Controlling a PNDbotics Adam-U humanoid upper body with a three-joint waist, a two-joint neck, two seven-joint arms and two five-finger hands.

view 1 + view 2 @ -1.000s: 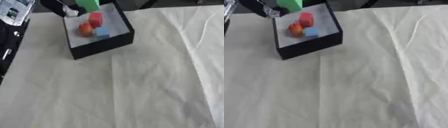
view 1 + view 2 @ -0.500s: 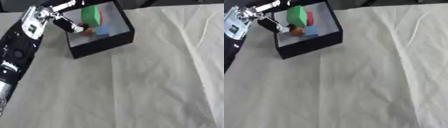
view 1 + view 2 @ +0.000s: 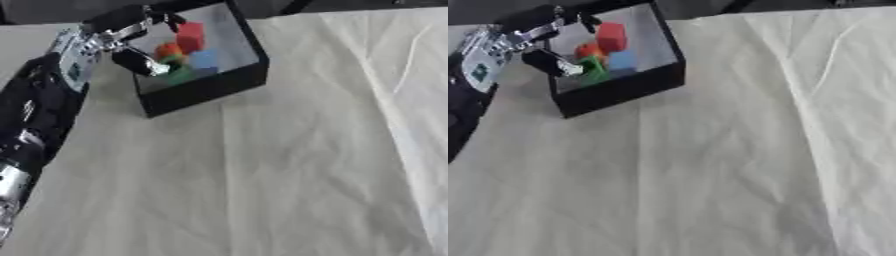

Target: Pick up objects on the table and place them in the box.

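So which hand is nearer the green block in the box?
Left. The left hand hangs over the box's left rim, right beside the green block lying inside, fingers open. The right hand shows in neither view.

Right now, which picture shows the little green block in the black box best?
The right eye view: the green block shows more beside the left hand inside the black box. In the left eye view the thumb crosses it, so less green shows.

Lab-like: cloth-covered table (image 3: 289, 165)
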